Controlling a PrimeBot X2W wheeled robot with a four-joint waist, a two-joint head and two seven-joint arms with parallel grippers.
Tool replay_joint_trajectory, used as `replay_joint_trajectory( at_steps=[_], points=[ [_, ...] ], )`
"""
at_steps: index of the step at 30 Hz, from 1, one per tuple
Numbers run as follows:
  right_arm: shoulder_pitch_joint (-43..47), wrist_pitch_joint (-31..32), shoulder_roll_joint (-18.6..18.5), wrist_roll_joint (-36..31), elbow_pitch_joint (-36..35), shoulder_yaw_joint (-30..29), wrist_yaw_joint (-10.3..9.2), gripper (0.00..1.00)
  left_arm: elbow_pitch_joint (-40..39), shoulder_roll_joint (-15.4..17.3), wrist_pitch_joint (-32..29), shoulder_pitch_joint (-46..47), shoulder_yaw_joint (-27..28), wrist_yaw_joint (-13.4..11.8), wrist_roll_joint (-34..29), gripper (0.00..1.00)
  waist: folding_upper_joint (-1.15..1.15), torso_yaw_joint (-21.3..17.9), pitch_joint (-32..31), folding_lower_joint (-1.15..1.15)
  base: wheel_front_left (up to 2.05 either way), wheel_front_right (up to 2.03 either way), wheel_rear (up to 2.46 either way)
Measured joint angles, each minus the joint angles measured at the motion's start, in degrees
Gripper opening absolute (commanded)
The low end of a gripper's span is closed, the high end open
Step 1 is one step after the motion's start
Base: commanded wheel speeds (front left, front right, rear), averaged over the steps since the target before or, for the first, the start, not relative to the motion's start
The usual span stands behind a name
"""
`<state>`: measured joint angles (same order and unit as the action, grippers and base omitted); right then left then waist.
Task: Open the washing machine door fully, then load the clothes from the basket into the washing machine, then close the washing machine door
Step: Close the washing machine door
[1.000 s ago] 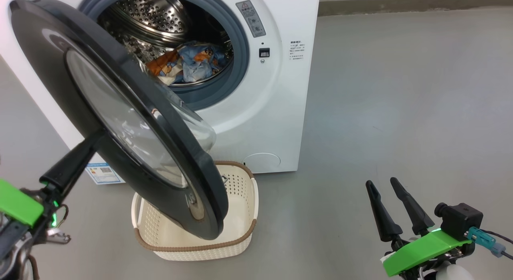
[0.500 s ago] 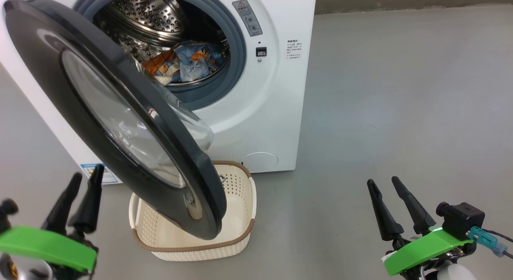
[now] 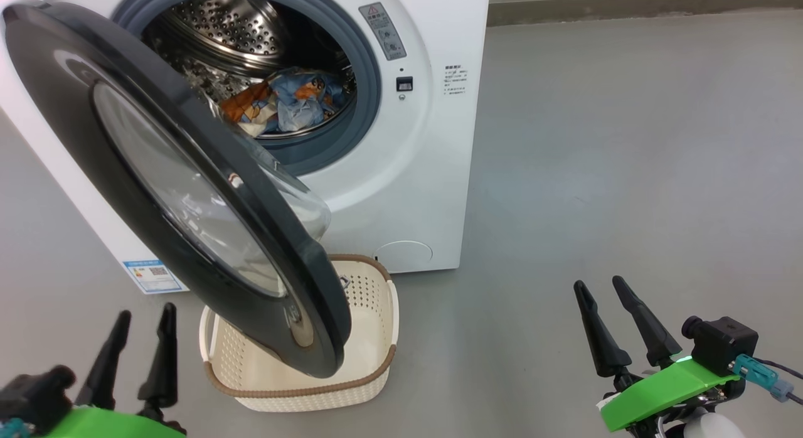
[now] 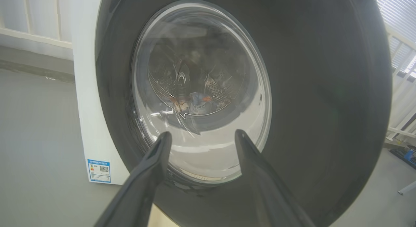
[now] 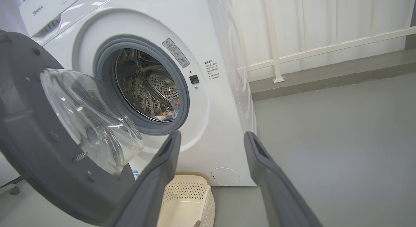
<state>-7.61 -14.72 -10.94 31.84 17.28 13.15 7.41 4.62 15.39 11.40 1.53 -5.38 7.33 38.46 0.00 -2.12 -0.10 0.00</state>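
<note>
Washing machine [image 3: 414,174]: big white front-loader on grey floor [image 3: 627,143], drum exposed.
Washing machine door [image 3: 188,193]: swung out part-way, black rim hanging over basket, glass bowl facing drum.
Basket [image 3: 376,312]: on floor just in front of machine, under door's lower edge; visible part holds nothing.
Clothes [image 3: 282,102]: blue-and-orange bundle low inside drum.
Right gripper [image 3: 597,282]: fingers spread, nothing between them, well apart from machine.
Left gripper [image 3: 146,310]: fingers spread, holding nothing, just outside door.
Blue sticker [image 3: 155,276]: low on machine's front.
</note>
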Motion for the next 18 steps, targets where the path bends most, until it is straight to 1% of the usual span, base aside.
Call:
replay_joint_trajectory(
  at_steps=[5, 18],
  points=[
    [0.0, 0.0, -0.15, 0.0, 0.11, 0.22, 0.0, 1.0, 3.16, -0.36, 1.9, -0.03, -1.34, 0.0, -4.13, 1.0, 0.0, -0.08, -0.26, 0.0, 0.0, 0.0, 0.0],
    [-0.01, 0.0, -1.11, 0.0, 0.48, 0.69, 0.0, 1.0, 5.14, -2.49, 2.82, -0.03, -0.22, -0.01, -10.14, 1.0, 0.0, 0.52, -0.71, 0.0, 0.0, 0.0, 0.0]
  ],
)
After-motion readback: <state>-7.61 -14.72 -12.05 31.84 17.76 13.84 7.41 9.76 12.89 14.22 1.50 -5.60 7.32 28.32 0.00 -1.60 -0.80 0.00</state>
